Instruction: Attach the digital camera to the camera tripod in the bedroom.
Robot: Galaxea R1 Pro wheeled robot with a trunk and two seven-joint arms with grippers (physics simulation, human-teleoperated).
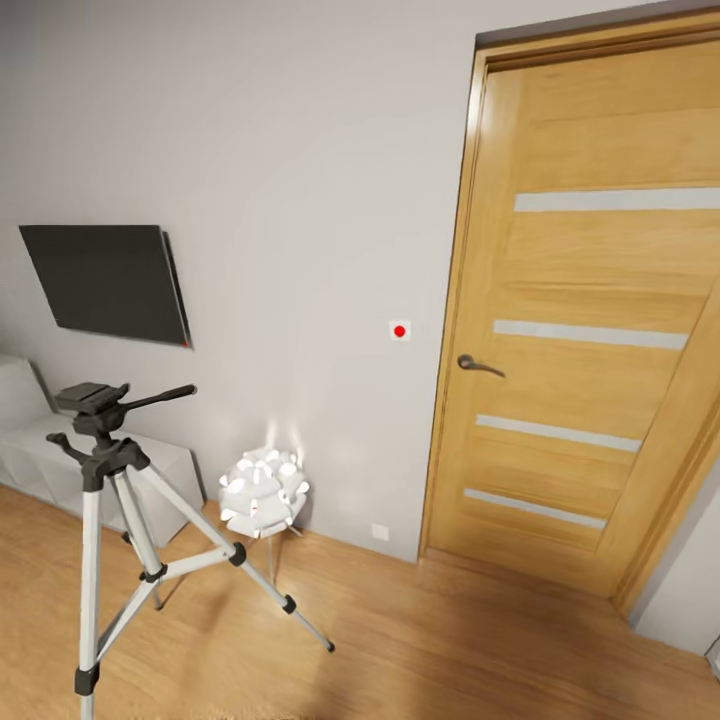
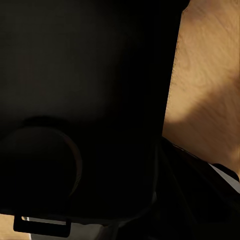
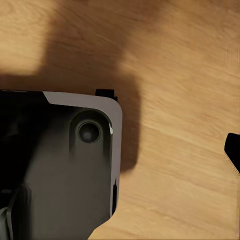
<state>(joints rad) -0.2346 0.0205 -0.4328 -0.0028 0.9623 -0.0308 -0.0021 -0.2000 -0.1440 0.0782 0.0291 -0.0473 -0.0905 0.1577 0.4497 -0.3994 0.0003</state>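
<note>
The camera tripod stands at the left on the wood floor, with silver legs spread. Its black head is bare, and the pan handle points right. Close before the left wrist camera sits a black boxy thing with a round lens-like shape. It looks like the digital camera held in my left gripper, whose fingers are hidden behind it. In the right wrist view one black fingertip shows at the frame's edge over the floor, with nothing against it.
A white flower-shaped lamp stands just right of the tripod by the wall. A wall TV hangs above a low white bench. A shut wooden door is at the right. My own dark base shows below the right wrist.
</note>
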